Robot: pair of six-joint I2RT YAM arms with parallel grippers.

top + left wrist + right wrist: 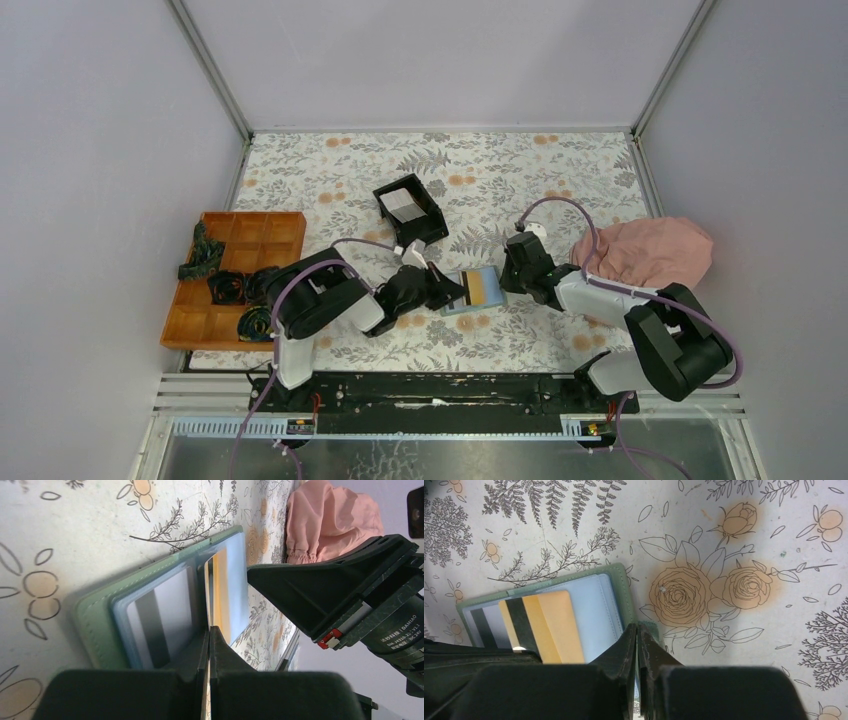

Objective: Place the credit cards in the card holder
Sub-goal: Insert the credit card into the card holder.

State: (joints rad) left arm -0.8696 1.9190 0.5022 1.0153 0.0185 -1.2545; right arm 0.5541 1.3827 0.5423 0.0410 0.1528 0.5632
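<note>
Tray: orange divided tray (280, 232), dark coiled bands (228, 288) in several cells.
Box: black box (433, 213), one pale card (402, 205) inside.
Left gripper (455, 291): clenched on orange card (551, 625).
Card holder (483, 288): open, mid-table; grey card (160, 615) pocketed.
Right gripper (507, 283): pinching card holder's edge.
Surface: floral cloth (520, 170), pink fabric (650, 250) at right.
Room: pale walls (430, 60).
</note>
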